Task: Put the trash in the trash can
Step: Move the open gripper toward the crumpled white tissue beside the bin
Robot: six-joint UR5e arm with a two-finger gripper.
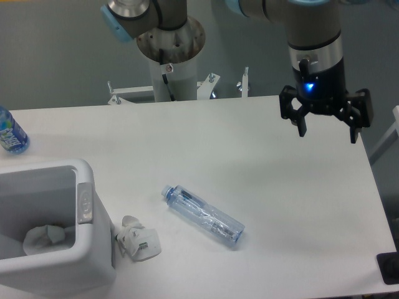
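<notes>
Far left edge, at about nine o'clock, a bottle with a bright blue label (9, 134) peeks into view on the white tabletop (224, 149). Down at seven o'clock sits the large white boxy plastic bin with a thick rounded rim (93, 249), its grey oblong handle plate (85, 202) facing the middle of the tabletop, and there is a crumpled white wad (42, 238) lying inside it already. Just beside the bin's right wall, near six o'clock, lies the small white wrinkly wad with a green mark (139, 240), close against the bin; whether it touches I cannot tell. Moving right, near the centre and a touch low, the long clear plastic bottle with a bluish cap (204, 216) lies on its side, cap pointing toward ten o'clock, base toward four. Up at twelve o'clock stands the arm's white mounting column (169, 56). And over at two o'clock, the black two-finger gripper (326, 127) hangs above the tabletop's far right side, blue light glowing on its wrist, jaws spread wide and holding nothing, well apart from bottle and wad.
</notes>
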